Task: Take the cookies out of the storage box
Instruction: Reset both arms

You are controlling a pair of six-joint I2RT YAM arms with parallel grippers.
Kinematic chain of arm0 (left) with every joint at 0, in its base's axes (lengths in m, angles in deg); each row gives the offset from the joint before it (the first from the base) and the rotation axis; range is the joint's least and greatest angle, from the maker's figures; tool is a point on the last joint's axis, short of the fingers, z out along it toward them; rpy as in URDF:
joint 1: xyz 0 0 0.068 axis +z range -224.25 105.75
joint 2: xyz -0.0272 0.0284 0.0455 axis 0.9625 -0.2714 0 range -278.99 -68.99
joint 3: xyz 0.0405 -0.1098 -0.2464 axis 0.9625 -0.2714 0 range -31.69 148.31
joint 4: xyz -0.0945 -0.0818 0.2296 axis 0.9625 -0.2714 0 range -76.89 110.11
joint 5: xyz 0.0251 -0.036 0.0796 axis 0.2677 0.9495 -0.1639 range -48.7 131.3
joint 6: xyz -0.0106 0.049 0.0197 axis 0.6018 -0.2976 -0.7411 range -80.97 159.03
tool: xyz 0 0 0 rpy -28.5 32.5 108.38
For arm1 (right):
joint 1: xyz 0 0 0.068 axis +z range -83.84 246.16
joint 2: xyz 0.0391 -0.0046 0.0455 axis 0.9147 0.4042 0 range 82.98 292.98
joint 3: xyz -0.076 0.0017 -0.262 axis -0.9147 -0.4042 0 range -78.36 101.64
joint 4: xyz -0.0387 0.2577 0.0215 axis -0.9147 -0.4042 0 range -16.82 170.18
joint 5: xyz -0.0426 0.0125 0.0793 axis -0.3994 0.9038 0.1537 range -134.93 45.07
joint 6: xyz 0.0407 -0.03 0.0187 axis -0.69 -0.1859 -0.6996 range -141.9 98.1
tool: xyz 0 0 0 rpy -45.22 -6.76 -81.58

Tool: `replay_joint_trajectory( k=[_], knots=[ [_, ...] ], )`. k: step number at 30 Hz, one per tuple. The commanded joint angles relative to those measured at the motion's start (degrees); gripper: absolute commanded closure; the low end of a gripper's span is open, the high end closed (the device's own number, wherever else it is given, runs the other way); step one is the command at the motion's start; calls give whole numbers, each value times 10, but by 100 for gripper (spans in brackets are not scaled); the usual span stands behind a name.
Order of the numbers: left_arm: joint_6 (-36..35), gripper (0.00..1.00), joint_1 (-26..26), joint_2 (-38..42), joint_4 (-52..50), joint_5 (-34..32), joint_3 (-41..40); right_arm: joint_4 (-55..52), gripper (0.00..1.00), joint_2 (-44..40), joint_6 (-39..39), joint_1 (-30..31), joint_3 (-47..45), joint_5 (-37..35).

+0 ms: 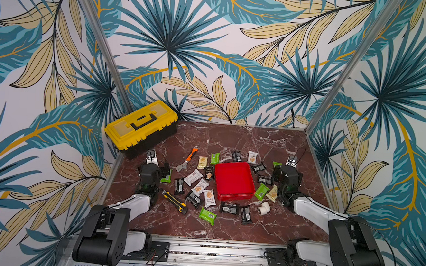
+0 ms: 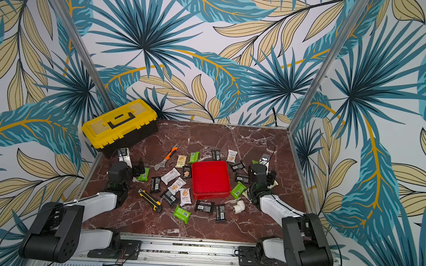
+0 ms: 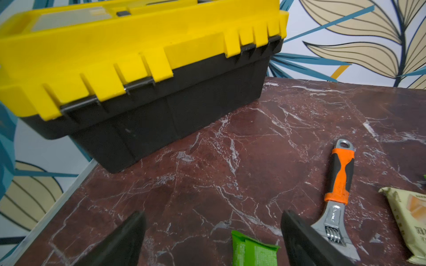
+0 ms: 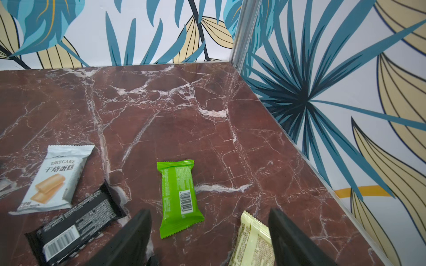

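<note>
Cookies (image 1: 207,215) lie scattered on the surface (image 1: 231,139) around the red storage box (image 1: 233,180), which we see empty in both top views; the yellow-lidded toolbox (image 1: 141,126) is shut. Left wrist: our left gripper (image 3: 212,214) stands wide open by a green packet (image 3: 251,253). Right wrist: our right gripper (image 4: 209,211) is open too, holding nothing; a white packet (image 4: 57,177) reads "DRYCAKE".

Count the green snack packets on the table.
5 green packets: one behind the red tray, one to its right, one in front, one ahead of the right hand, one at the left hand. Arms may hide more.
</note>
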Motion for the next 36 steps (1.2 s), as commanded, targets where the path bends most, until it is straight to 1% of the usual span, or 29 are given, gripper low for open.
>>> replay_joint_trajectory(
  k=[1, 4, 8, 11, 12, 13, 14, 16, 17, 18, 20, 21, 36],
  knots=[
    [-35, 4, 11, -26, 120, 43, -13, 114, 16, 20, 17, -10, -15, 42],
    [-37, 4, 20, -61, 152, 55, -10, 163, 17, 57, 28, -11, -19, 52],
    [-30, 4, 33, -94, 172, 79, -7, 179, 16, 71, 33, -16, -23, 83],
    [-33, 4, 34, -143, 225, 85, -9, 201, 16, 86, 25, -29, -31, 112],
    [-33, 3, 34, -146, 229, 83, -6, 228, 15, 101, 30, -31, -35, 120],
    [-30, 3, 34, -136, 200, 80, -1, 236, 14, 104, 29, -35, -39, 128],
    [-30, 3, 34, -132, 191, 83, -1, 224, 14, 101, 25, -38, -37, 132],
    [-34, 2, 34, -143, 223, 85, -7, 216, 11, 101, 20, -48, -33, 152],
    [-32, 2, 34, -144, 223, 81, -6, 214, 5, 100, 18, -49, -32, 155],
    [-26, 1, 34, -139, 201, 69, 1, 211, 1, 99, 18, -49, -31, 155],
    [-17, 0, 34, -144, 187, 37, 13, 213, 0, 99, 19, -49, -32, 154],
    [-13, 0, 34, -141, 179, 31, 14, 212, 1, 99, 19, -49, -32, 154],
    [-14, 0, 34, -142, 185, 29, 13, 201, 0, 102, 18, -50, -24, 158]
  ],
)
